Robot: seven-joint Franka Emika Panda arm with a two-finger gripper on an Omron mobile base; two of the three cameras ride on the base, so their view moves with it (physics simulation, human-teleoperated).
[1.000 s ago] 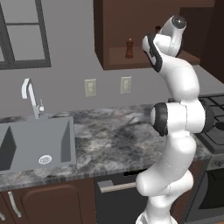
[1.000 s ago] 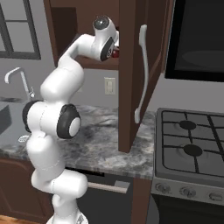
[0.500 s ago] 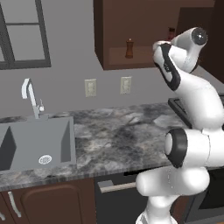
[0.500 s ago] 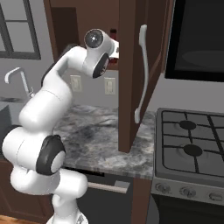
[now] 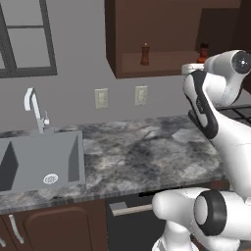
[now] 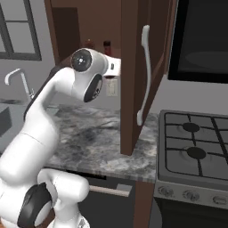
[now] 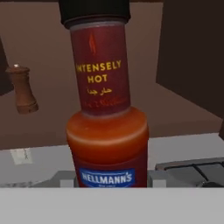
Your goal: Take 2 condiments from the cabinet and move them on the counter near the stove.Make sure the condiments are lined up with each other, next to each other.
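Hand view: red sauce bottle [image 7: 105, 109] upright, close before my camera; whether my jaws clamp it, I cannot tell. Pepper mill [image 7: 22, 89] left on cabinet [image 5: 162, 61] shelf. Open cabinet door [image 6: 133, 80] hangs right, before the stove [image 6: 196, 147]. Counter [image 5: 147, 157] below, sink [image 5: 39, 164] far left.

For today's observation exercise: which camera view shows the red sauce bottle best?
The hand view: the red sauce bottle is close up, label readable. In the left base view it is small, partly behind the arm; in the right base view just its top peeks above the arm.
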